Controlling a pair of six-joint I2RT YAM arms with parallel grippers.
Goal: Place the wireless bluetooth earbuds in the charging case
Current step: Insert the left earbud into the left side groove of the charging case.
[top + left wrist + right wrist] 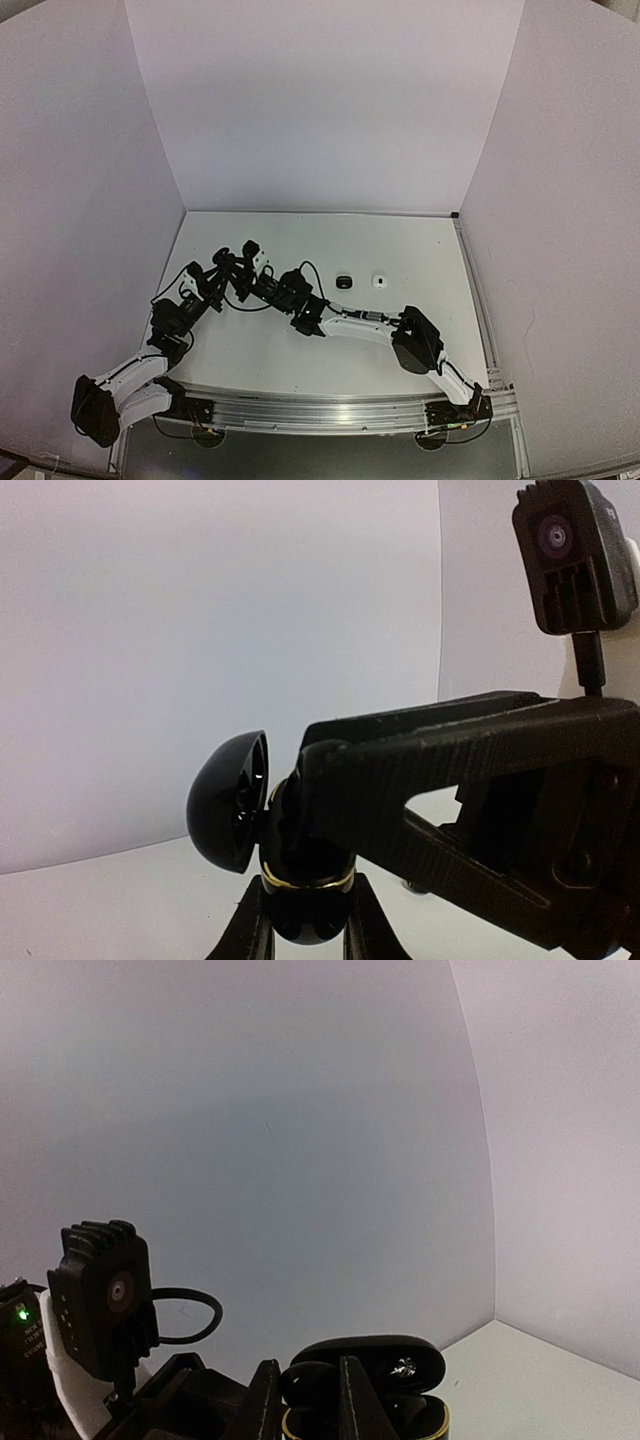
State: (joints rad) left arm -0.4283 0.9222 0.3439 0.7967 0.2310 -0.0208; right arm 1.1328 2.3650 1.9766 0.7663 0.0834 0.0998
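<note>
Buds: the only candidate is an earbud (pixel 404 1368) at lower centre of the right wrist view. It's a glossy black lump at the mouth of the charging case (pixel 412 1418), between the fingertips of the right gripper. The bright glint just right of it is on the inside of the raised lid.

Case: black, rounded, thin gold rim round the opening, lid flipped open.

View differences:
- Left wrist view: case is side-on at lower centre, lid hanging open to the left, gold band visible. The inside is blocked by the right gripper's fingers (pixel 420 770) crossing in from the right edge.
- Right wrist view: looks into the opening.
- Top view: both arms meet left of centre on the table (pixel 400 250), with the case buried in black hardware. Only this view shows a small black item (pixel 344 281) and a small white item (pixel 379 281) at mid-table. They're right of the grippers and apart from each other, too small to identify.

Left gripper (pixel 305 892): clamped on the case body from below, one finger each side.
Right gripper: fingertips at the case opening with a narrow gap between them. Can't tell whether they hold anything.

The candidate bud lies between the right gripper's fingertips, at the case opening.
</note>
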